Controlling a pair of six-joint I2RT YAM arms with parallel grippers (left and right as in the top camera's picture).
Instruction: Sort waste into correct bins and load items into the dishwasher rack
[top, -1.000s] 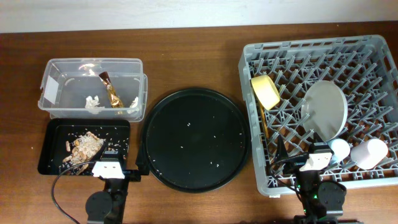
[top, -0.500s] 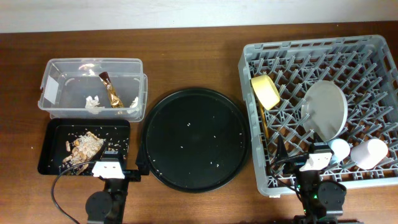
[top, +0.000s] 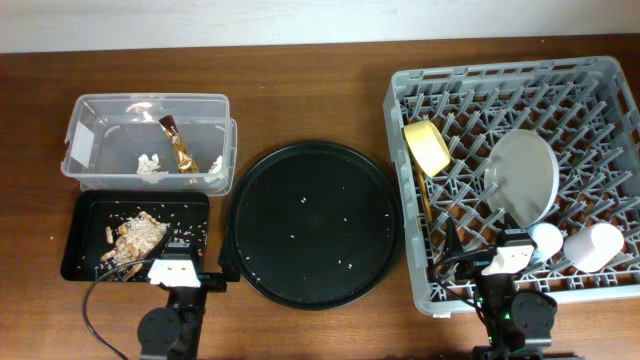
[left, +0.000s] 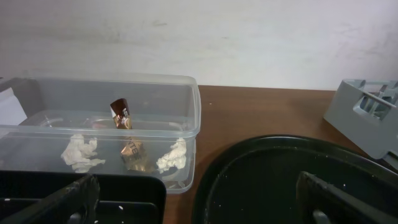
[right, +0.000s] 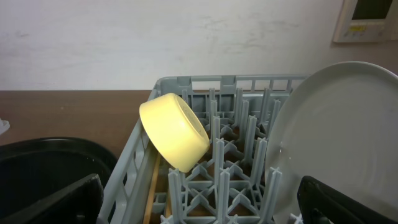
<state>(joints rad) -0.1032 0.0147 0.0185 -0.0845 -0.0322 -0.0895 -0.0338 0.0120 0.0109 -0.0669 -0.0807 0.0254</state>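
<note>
The grey dishwasher rack (top: 500, 72) holds a yellow bowl (top: 427, 146) on its side, a pale green plate (top: 522, 176) on edge, wooden chopsticks (top: 424, 200), a small blue cup (top: 546, 240) and a small pink cup (top: 594, 246). The clear box (top: 75, 140) holds a gold-brown wrapper (top: 180, 148) and white tissue pieces (top: 150, 163). The shallow black tray (top: 70, 250) holds food scraps (top: 135, 238). My left gripper (top: 186, 268) (left: 199, 205) is open and empty at the tray's near edge. My right gripper (top: 497, 262) (right: 205, 205) is open and empty over the rack's near edge.
A large round black tray (top: 315, 222) with crumbs lies between the bins and the rack. The left wrist view shows the box (left: 155, 87), wrapper (left: 127, 140) and round tray (left: 267, 180). The right wrist view shows the bowl (right: 174, 130) and plate (right: 336, 137).
</note>
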